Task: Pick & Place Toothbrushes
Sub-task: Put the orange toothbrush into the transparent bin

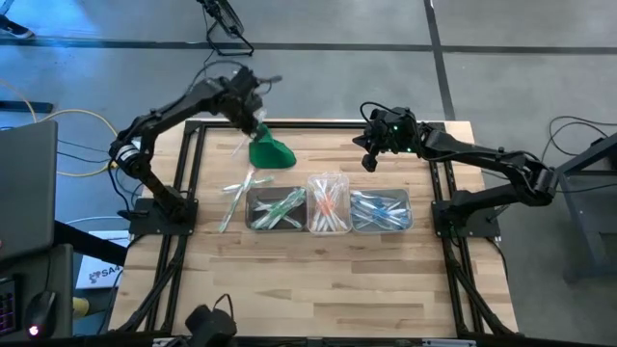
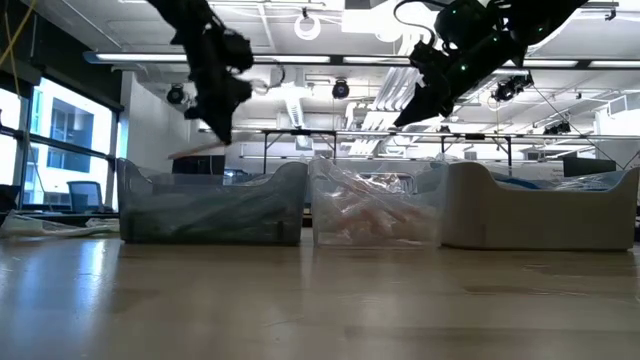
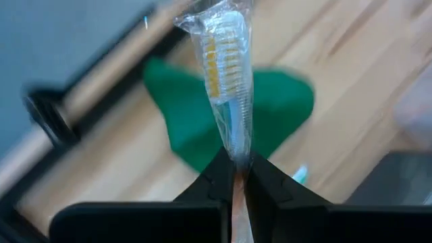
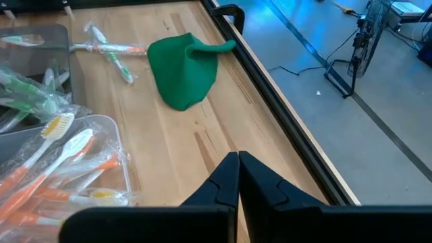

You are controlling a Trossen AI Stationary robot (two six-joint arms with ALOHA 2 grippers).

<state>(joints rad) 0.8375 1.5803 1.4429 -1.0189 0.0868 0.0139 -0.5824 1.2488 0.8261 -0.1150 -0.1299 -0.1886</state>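
My left gripper [image 1: 254, 123] hovers over the table's far left part, beside the green cloth lump [image 1: 271, 152], and is shut on a wrapped toothbrush [image 3: 227, 61] with yellow-orange bristles. A few loose toothbrushes [image 1: 236, 189] lie flat on the table left of the three tubs. The tubs stand in a row: green-handled brushes [image 1: 278, 209], orange ones [image 1: 328, 204], blue ones [image 1: 381, 210]. My right gripper [image 4: 237, 170] is shut and empty, held above the table [image 1: 370, 154] beyond the tubs. My left gripper pinches the wrapped toothbrush between its two fingers at the neck just behind the head [image 3: 237, 152]. The bristle head sticks out past the fingertips [image 3: 260, 175], and the handle runs back between them. The brush is lifted clear of the table, above the green cloth [image 3: 283, 101].
A black frame rail [image 4: 270, 88] runs along the table's far edge, and others run along the left and right sides [image 1: 188, 183]. Bare wood lies between the tubs and the near edge [image 1: 318, 280]. Cables and stands sit on the floor beyond the table.
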